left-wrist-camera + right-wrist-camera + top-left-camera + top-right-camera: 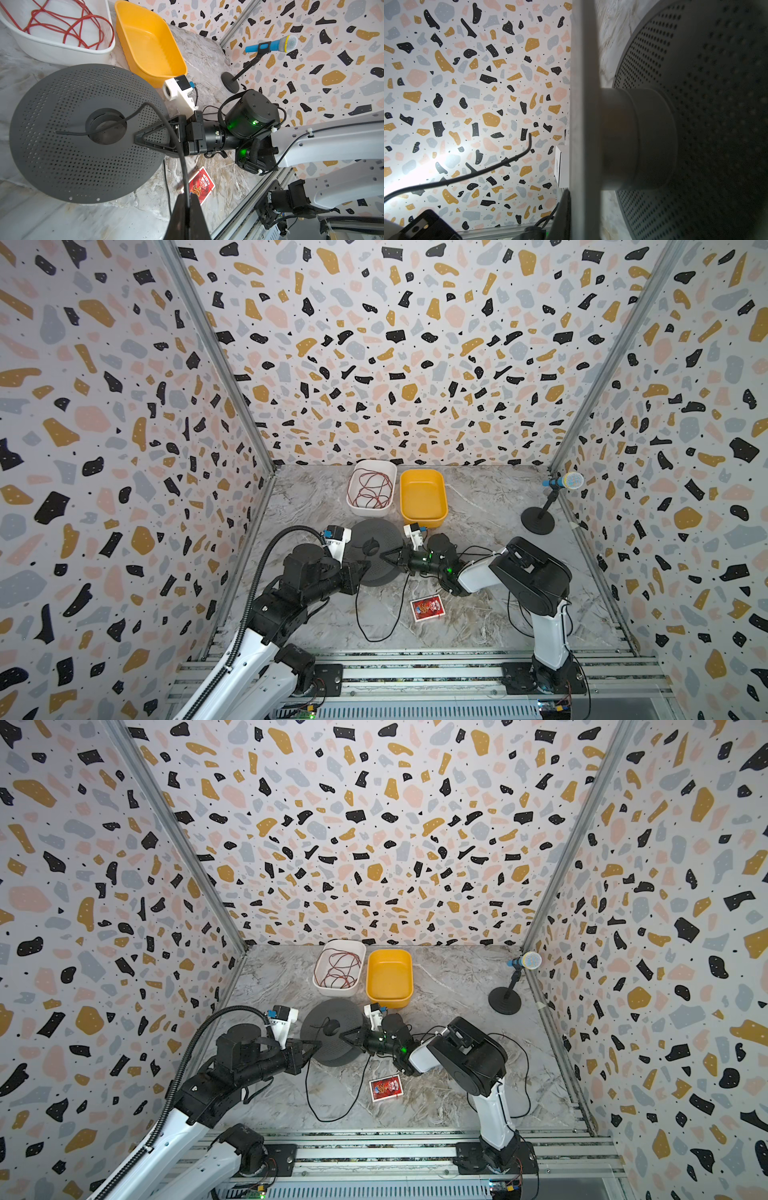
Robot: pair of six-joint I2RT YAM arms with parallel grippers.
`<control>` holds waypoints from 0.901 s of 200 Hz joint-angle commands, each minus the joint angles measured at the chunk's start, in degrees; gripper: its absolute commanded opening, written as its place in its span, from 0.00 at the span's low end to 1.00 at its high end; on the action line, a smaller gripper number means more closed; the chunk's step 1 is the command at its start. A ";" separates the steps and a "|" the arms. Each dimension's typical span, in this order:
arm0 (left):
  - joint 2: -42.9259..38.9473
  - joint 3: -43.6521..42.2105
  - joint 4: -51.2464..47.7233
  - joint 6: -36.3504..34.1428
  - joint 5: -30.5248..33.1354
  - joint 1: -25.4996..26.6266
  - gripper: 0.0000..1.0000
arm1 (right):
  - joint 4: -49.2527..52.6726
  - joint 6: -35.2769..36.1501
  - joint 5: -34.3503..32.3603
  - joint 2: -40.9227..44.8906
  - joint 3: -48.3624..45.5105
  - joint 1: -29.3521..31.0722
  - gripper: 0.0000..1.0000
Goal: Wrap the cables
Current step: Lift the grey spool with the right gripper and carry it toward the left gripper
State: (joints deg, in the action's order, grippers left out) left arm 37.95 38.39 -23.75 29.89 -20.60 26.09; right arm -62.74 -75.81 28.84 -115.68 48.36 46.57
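Two hands share this job. The left hand [188,200] is pinched shut on the long thin black cord [123,120]. The right hand [145,138] looks clamped on the rim of the round grey plastic spool full of little holes [62,145], which sits in the middle of the pale marble worktop [478,497]. The cord's loose end sticks out in the air above the spool's top plate, crosses the round hole in the middle and runs to the left hand. Past that hand it drops in a big loop on the worktop.

I think the winding is only just starting, because the side of the fat grey middle post [643,135] that shows is bare. To do it well, the right hand needs to hold the spool steady. The left hand should take the cord over the rim, into the gap between the two plates and round the post. It should pull snug but not hard, so the short loose end does not slide off. The loop should feed freely and not catch the small red card box [427,608] beside it.

The right hand's lower finger is hidden under the plate, so its grip is my best guess. The cord's far end goes under the right arm and mixes with that arm's own black wires. The right wrist view is dark and blurry
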 commanded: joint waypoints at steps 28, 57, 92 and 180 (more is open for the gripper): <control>1.73 2.50 3.47 0.97 0.39 -0.09 0.00 | -4.91 0.66 1.72 -2.59 -0.24 -1.28 0.22; 2.07 3.17 3.36 0.60 1.37 -0.07 0.00 | -5.85 0.92 4.80 -3.72 -0.07 -2.05 0.37; 3.23 3.94 4.53 1.07 0.24 -0.09 0.00 | -4.54 4.75 4.30 2.06 -4.53 -2.45 0.74; 6.25 5.16 10.92 8.07 5.90 -0.16 0.00 | 35.25 34.88 -6.83 26.15 -5.39 -2.13 0.91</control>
State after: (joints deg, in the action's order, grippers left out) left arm 44.71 41.30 -17.87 34.28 -18.06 26.09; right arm -41.93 -53.54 28.36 -95.33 42.81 43.53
